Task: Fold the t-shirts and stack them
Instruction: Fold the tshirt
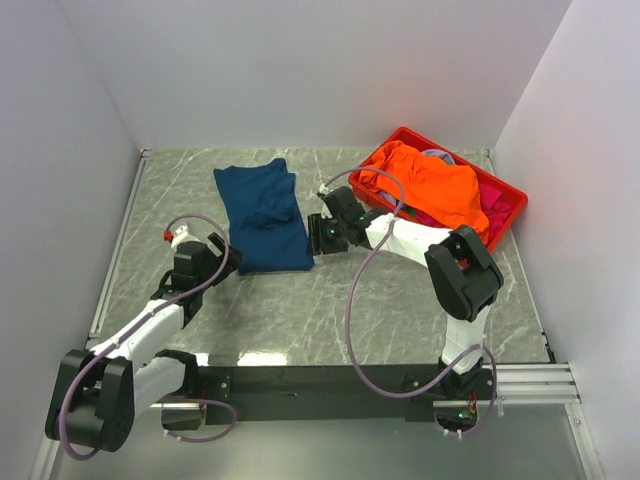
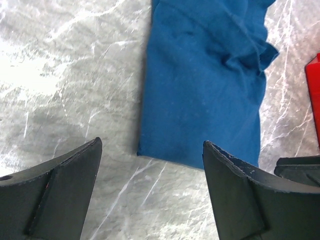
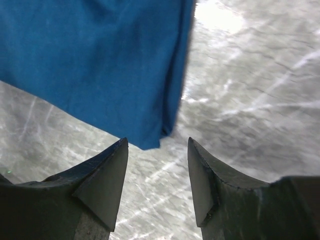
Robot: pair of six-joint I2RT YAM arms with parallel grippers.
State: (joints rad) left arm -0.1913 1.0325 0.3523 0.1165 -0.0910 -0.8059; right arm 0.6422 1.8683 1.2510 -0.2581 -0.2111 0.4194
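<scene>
A dark blue t-shirt [image 1: 264, 214] lies folded into a long strip on the marble table, its print not showing. My left gripper [image 1: 222, 256] stands open just off the strip's near left corner [image 2: 145, 150], nothing between its fingers. My right gripper [image 1: 316, 238] is open too, by the near right corner [image 3: 150, 142], which lies just ahead of its fingertips without being held. An orange t-shirt [image 1: 430, 185] is heaped in the red crate [image 1: 510, 205], with magenta-pink cloth [image 1: 492, 205] under it.
The crate stands at the back right, close behind the right arm's forearm. White walls close in the table [image 1: 330, 320] on three sides. A black rail [image 1: 330, 382] runs along the near edge.
</scene>
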